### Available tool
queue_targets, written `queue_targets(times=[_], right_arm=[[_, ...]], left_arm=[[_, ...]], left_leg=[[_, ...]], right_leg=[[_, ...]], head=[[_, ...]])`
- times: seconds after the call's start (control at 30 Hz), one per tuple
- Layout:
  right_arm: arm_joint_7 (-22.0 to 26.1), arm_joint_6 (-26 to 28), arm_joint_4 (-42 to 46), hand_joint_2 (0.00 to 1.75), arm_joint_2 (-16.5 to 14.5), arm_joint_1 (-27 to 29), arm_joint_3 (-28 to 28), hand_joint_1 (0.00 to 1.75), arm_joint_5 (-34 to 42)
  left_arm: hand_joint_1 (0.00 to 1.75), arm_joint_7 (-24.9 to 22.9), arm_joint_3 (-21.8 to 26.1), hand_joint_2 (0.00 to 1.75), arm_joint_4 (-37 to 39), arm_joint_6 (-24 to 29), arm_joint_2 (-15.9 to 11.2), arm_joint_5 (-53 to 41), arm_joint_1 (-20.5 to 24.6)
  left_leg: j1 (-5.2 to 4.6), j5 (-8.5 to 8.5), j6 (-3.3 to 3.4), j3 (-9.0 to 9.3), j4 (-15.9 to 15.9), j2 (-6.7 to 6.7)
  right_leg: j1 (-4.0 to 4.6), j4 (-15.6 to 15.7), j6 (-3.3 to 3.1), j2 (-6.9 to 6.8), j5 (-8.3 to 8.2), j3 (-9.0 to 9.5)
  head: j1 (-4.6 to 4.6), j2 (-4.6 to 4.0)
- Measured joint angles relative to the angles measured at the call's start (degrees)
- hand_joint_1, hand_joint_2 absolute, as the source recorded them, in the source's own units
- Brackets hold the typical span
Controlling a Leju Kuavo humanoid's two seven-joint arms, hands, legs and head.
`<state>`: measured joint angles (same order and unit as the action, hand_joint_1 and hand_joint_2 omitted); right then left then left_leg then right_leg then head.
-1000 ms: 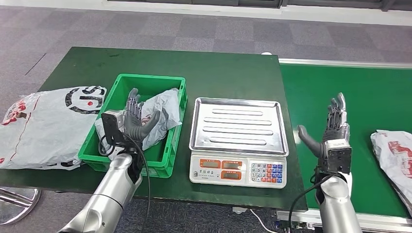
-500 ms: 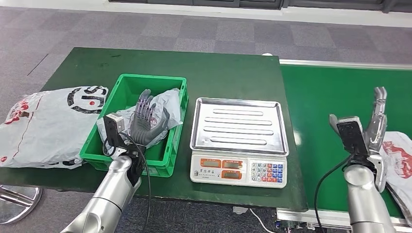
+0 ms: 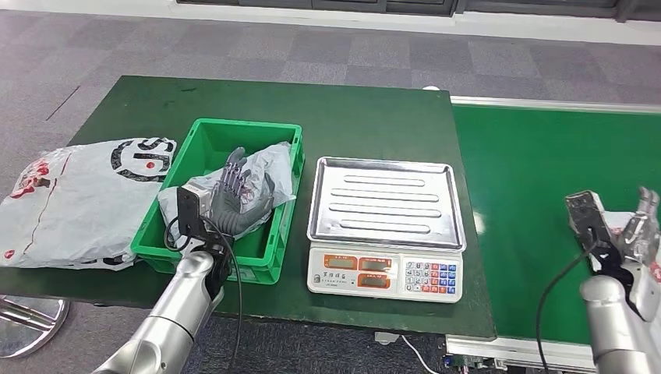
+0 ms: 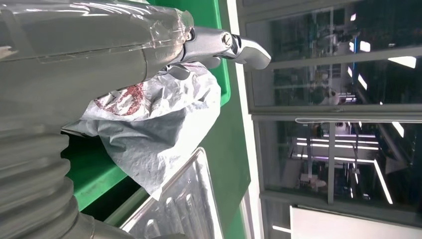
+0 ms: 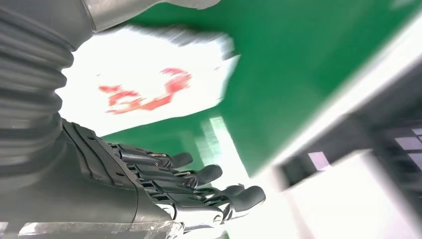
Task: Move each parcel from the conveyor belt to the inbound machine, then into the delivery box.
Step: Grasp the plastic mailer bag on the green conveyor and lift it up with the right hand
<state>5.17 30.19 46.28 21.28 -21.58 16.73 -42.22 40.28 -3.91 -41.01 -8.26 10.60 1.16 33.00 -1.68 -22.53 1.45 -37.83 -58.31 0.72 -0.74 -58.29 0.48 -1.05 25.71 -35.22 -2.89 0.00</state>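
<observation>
Red print, unreadable, is borne by the crinkled grey plastic parcel (image 3: 253,183) in the green plastic crate (image 3: 201,148). The left hand (image 3: 232,195) is held above it, fingers extended; it grips nothing. The right hand (image 3: 635,238) is held spread and empty beside a white, red-printed parcel (image 5: 149,79) on the green conveyor belt (image 3: 538,171).

Grey carpet tiles (image 3: 327,47); glazed partition (image 4: 328,114), ceiling strip lights.
</observation>
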Motion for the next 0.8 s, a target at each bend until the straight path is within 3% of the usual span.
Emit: queue_targets(times=[0.17,0.4,0.63,0.8], right_arm=[[-6.7,-0.9,-8.6,1.75,2.7,-1.0,4.3,0.0,-4.7],[-16.9,-10.6,-17.9,1.75,5.7,-1.5,7.3,0.0,-10.6],[-21.4,-18.6,-22.2,1.75,6.6,-2.1,7.9,0.0,-13.8],[-22.7,-24.1,-24.1,1.75,6.8,-3.0,8.2,0.0,-15.3]], left_arm=[[0.0,0.0,0.0,1.75,2.2,-0.9,-0.4,0.5,1.1],[0.0,0.0,0.0,1.75,4.1,-2.0,-0.6,0.2,2.1],[0.0,0.0,0.0,1.75,5.0,-1.7,-0.6,-0.7,2.6],[0.0,0.0,0.0,1.75,6.3,2.1,-0.6,-3.8,3.1]], left_leg=[[-0.02,-0.11,0.09,0.27,0.0,-0.01],[-0.01,-0.05,0.03,0.42,0.0,-0.02],[-0.01,-0.05,0.03,0.51,0.0,-0.04],[-0.01,-0.04,0.03,0.52,0.0,-0.06]], right_leg=[[-0.02,0.0,0.04,0.0,0.08,0.23],[-0.02,0.0,0.03,0.0,0.07,0.39],[-0.02,0.0,0.02,0.02,0.06,0.46],[-0.02,0.0,0.02,0.03,0.06,0.47]], head=[[-0.01,0.0],[0.0,0.0],[0.0,0.0],[0.0,0.0]])
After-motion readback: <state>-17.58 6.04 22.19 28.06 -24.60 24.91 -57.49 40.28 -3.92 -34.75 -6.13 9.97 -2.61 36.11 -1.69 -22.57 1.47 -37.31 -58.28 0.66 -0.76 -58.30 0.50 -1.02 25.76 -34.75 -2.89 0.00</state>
